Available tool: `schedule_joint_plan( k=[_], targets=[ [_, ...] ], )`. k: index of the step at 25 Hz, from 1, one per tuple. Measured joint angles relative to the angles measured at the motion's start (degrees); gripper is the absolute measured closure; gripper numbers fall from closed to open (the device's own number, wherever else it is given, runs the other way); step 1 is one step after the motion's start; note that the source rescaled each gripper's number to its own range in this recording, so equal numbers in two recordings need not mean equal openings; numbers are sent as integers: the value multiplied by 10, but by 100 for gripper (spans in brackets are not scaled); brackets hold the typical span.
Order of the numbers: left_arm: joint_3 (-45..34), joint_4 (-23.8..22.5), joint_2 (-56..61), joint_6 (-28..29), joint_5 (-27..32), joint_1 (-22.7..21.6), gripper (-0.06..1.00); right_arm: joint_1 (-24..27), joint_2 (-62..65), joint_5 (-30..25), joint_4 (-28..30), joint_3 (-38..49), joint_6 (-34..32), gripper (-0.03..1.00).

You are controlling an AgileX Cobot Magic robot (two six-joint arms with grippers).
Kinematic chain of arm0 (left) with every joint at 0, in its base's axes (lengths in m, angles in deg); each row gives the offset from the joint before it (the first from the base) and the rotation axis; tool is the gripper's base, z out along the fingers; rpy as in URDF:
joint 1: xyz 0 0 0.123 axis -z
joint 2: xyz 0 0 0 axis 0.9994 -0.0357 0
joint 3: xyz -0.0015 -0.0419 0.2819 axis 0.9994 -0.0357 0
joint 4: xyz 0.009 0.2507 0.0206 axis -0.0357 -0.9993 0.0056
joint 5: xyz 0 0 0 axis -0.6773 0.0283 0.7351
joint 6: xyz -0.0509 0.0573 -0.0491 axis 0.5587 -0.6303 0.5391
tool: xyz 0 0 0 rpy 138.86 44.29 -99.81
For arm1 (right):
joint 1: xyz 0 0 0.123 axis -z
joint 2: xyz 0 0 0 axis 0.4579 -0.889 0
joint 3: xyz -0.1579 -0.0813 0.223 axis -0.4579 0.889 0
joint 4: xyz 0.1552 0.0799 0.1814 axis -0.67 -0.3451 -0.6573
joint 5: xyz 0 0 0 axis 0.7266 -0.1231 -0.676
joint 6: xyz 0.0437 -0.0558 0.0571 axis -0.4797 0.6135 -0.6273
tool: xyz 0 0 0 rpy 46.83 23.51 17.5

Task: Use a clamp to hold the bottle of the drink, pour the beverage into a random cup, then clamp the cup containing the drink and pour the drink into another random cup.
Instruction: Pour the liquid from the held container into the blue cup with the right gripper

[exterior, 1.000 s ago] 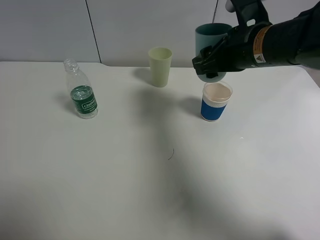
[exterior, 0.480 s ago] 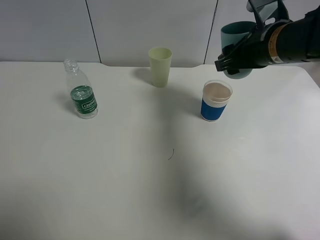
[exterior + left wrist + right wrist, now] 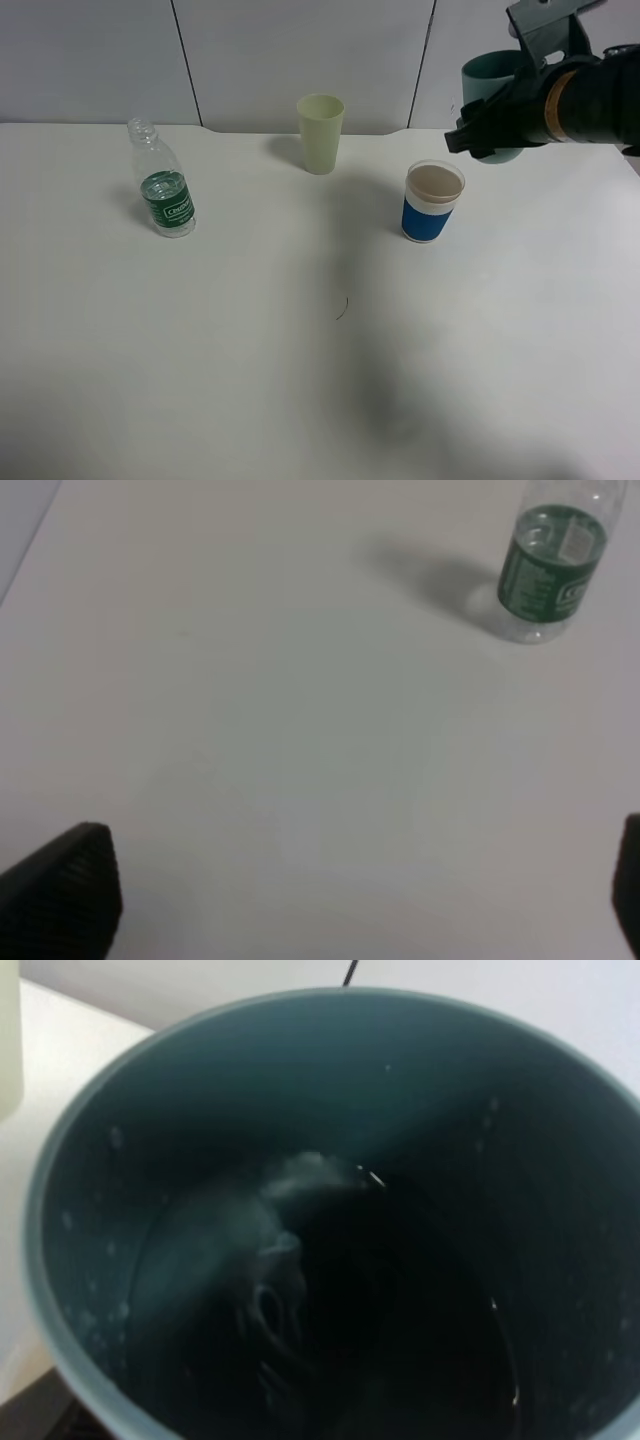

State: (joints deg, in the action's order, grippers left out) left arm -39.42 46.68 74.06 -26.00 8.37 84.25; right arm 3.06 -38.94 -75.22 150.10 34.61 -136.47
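right claw (image 3: pixel 487 137) clamped on teal cup (image 3: pixel 487 72), aloft

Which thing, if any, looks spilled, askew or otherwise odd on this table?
No spill shows. The bottle, pale cup and blue-banded cup stand upright. Only a thin dark curved strand lies on the table, like a stray hair.

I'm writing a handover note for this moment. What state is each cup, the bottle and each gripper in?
teal cup: held in the air, wet inside.
right gripper: shut on the teal cup.
blue-banded cup: upright on the table, open top.
pale yellow-green cup: upright on the table.
bottle: upright, uncapped, partly filled with clear liquid.
left gripper: open, holding nothing.
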Motion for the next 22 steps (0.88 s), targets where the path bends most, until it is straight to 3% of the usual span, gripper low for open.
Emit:
schedule_joint_plan(
  k=[6,18,22],
  targets=[
    [0,0,0,0,0,0,-6,0,3,-24,33,33,-47,96],
    [0,0,0,0,0,0,-6,0,17,-59,35,54,-50,96],
    [0,0,0,0,0,0,-6,-8,13,-82,59,54,-50,96]
  ],
)
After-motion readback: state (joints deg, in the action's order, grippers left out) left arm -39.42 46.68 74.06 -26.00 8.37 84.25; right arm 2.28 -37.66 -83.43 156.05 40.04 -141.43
